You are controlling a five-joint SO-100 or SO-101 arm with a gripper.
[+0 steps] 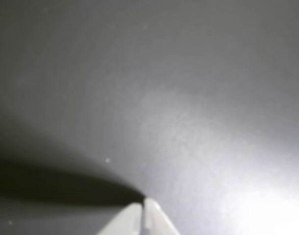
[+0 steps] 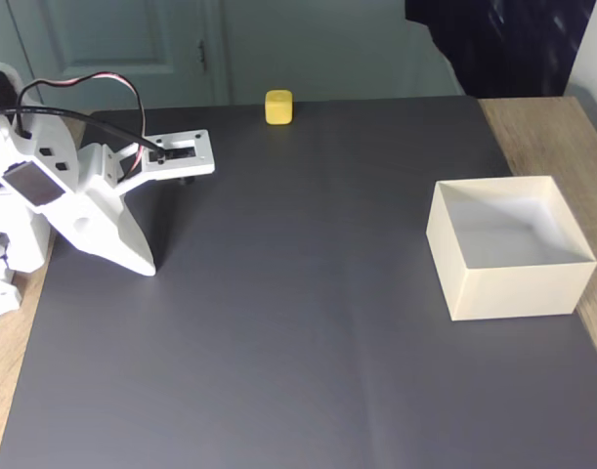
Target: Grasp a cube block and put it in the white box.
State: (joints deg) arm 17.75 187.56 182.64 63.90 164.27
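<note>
In the wrist view the gripper (image 1: 142,201) enters from the bottom edge, a little left of centre; its two white fingers (image 1: 124,221) lie pressed together, tips meeting just above the dark mat (image 1: 154,88); a black shadow stretches from the tips toward the lower left of the frame; a bright glare whitens the lower right corner; the mat surface is blurred and grey.

In the fixed view the white arm (image 2: 68,191) sits at the left edge, folded low, with a red and a black cable looping over it; the gripper (image 2: 147,266) points down at the mat (image 2: 278,332) at centre left, its jaws closed with nothing between them and the tip apparently touching the mat; the cube block (image 2: 278,106), bright yellow, rests at the upper middle of the frame near the mat's far edge, well apart from the gripper; the white box (image 2: 511,276) stands open-topped at the right of the frame, on the mat beside its right edge; wooden tabletop (image 2: 542,127) shows at upper right and lower left; a pale door (image 2: 132,49) fills the upper left background.
</note>
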